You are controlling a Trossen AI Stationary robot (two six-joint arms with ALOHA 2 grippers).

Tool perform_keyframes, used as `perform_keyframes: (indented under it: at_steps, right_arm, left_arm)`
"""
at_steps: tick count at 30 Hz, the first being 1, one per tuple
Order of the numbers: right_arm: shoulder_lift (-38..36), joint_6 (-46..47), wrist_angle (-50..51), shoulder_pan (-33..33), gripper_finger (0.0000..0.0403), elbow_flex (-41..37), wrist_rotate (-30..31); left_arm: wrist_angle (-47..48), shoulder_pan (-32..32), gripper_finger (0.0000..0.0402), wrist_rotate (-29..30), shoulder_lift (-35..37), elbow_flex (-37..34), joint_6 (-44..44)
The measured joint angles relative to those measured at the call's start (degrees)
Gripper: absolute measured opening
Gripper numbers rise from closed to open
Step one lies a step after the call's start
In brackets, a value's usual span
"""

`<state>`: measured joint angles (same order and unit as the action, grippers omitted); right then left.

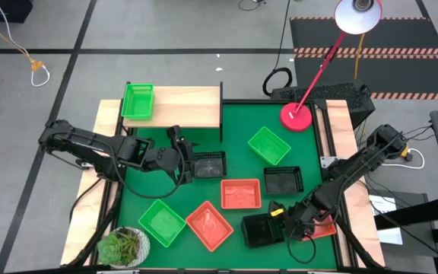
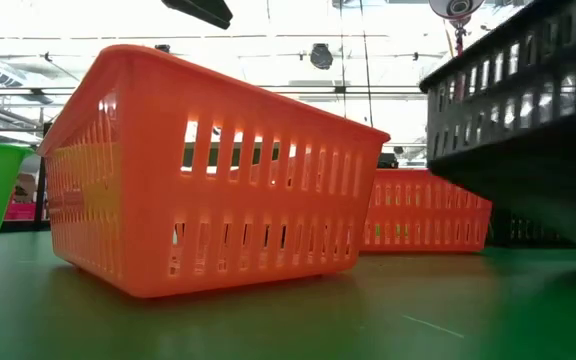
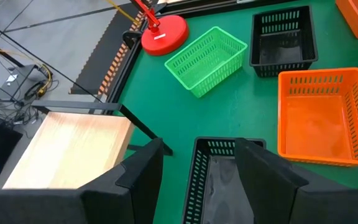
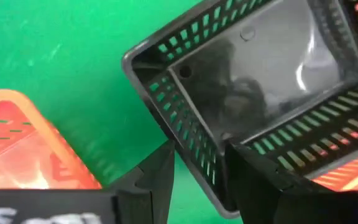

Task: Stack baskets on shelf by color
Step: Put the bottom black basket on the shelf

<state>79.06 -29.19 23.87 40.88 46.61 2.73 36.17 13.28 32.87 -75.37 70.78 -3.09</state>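
The left arm is being reached across the mat from the left edge, its gripper (image 1: 182,162) being held above a black basket (image 1: 208,164) just in front of the shelf (image 1: 192,106); in the left wrist view the fingers (image 3: 263,174) are being held above that basket, the jaws open and not holding it. The right arm is being bent down from the right rail to the front right, its gripper (image 1: 289,222) being held part open around the rim of a second black basket (image 1: 258,230); the right wrist view is showing this basket (image 4: 241,87) tilted and a red basket (image 4: 23,143) beside it. One green basket (image 1: 138,100) is being kept on the shelf's left end. The high view is showing the third black basket (image 1: 283,180), the green baskets (image 1: 269,144) and (image 1: 162,221), and the red ones (image 1: 241,193) and (image 1: 209,224). The low view is giving a tilted red basket (image 2: 208,170) close up, with a second red one behind it, a green one at its left and the raised black one (image 2: 528,90) at its right
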Motion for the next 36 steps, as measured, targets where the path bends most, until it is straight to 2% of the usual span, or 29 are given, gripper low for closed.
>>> perform_keyframes:
  at_steps: [10, 20, 23, 29, 36]
  right_arm:
    - [0.2, -0.9, 0.5, 0.5, 0.0136, 3.6, -0.1]
    - [6.6, -10.1, 0.7, -0.8, 0.0131, 3.5, 0.0]
    - [7.3, -11.6, 0.1, -1.2, 0.0107, 3.5, 0.1]
    - [6.2, -13.1, 0.0, -1.1, 0.0013, 3.8, 0.1]
    - [4.3, -11.1, 3.3, 1.0, 0.0007, 7.5, 3.3]
  left_arm:
    - [0.0, 0.0, 0.0202, 0.0, 0.0, 0.0, 0.3]
    - [-0.4, 0.0, 0.0202, 0.0, 0.0, 0.0, 0.3]
    - [-0.4, 0.0, 0.0202, 0.0, 0.0, 0.0, 0.3]
    - [-0.5, 0.0, 0.0202, 0.0, 0.0, 0.0, 1.1]
    - [-0.4, 0.0, 0.0202, 0.0, 0.0, 0.0, 1.3]
